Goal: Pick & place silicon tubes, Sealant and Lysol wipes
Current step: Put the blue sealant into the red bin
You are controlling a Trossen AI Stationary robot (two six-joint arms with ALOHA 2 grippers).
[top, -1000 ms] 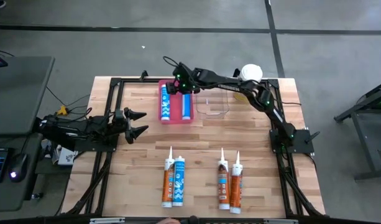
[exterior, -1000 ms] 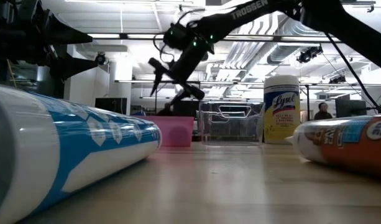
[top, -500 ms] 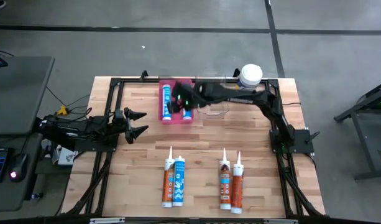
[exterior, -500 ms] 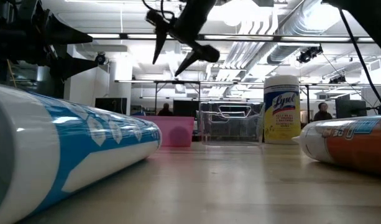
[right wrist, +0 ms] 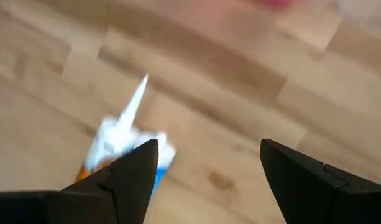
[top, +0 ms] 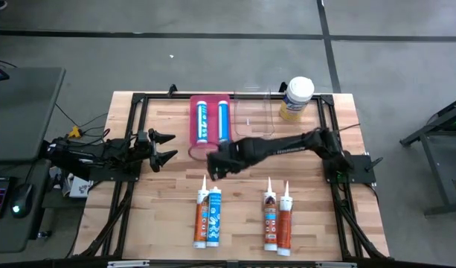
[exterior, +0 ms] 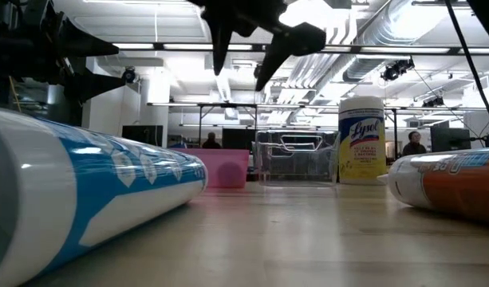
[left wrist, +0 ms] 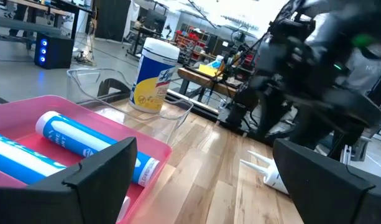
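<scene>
Wooden bench (top: pixel 317 223) carries everything. Right tool (top: pixel 216 165), fingers spread wide and empty, hovers above the nozzle of the orange-and-blue tube pair (top: pixel 207 217), whose long axes run away from it toward the bench's near edge. Left tool (top: pixel 164 147), also spread, waits farther off at the bench's left side.

Blurred cartridge nozzles (right wrist: pixel 131 102), labels illegible.

High view overhead; low view at tabletop level; wrist views close, right's perhaps blurred; Lysol wipes (top: pixel 296 97) shared.
</scene>
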